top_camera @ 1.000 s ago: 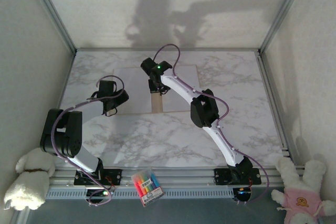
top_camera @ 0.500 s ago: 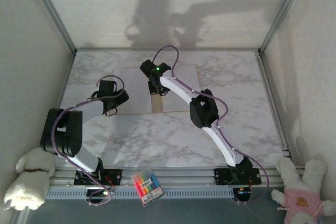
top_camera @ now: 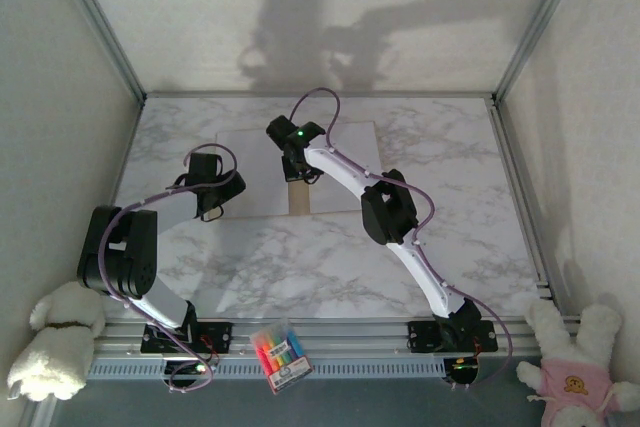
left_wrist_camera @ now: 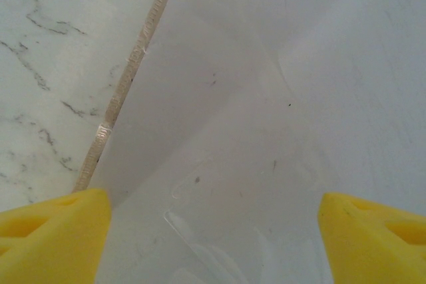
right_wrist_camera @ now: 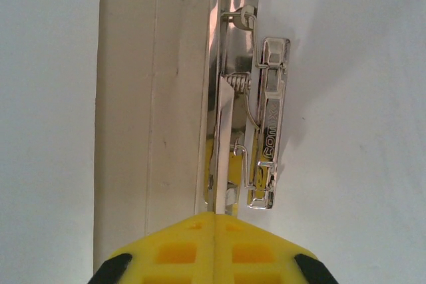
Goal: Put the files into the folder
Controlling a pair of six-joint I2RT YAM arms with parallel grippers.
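The folder (top_camera: 298, 199) lies open and flat at mid-table, its tan spine (right_wrist_camera: 146, 98) bare between white files (top_camera: 250, 167) on both leaves. A shiny metal clip (right_wrist_camera: 247, 118) sits along the spine, its lever plate standing on edge. My right gripper (top_camera: 298, 169) (right_wrist_camera: 214, 216) is shut right at the near end of that plate; I cannot tell whether the plate is pinched. My left gripper (top_camera: 210, 205) (left_wrist_camera: 213, 231) hangs open low over the left sheet (left_wrist_camera: 266, 98), nothing between its fingers (left_wrist_camera: 53, 231). The folder's edge (left_wrist_camera: 126, 78) peeks out beside that sheet.
The marble tabletop (top_camera: 450, 177) is walled by an aluminium frame (top_camera: 515, 177) and white panels. A pack of coloured markers (top_camera: 278, 352) lies at the near rail between the arm bases. Plush toys sit at the near left (top_camera: 50, 347) and near right (top_camera: 580, 357) corners.
The right gripper's head has shifted very slightly over the spine. The left arm has not moved.
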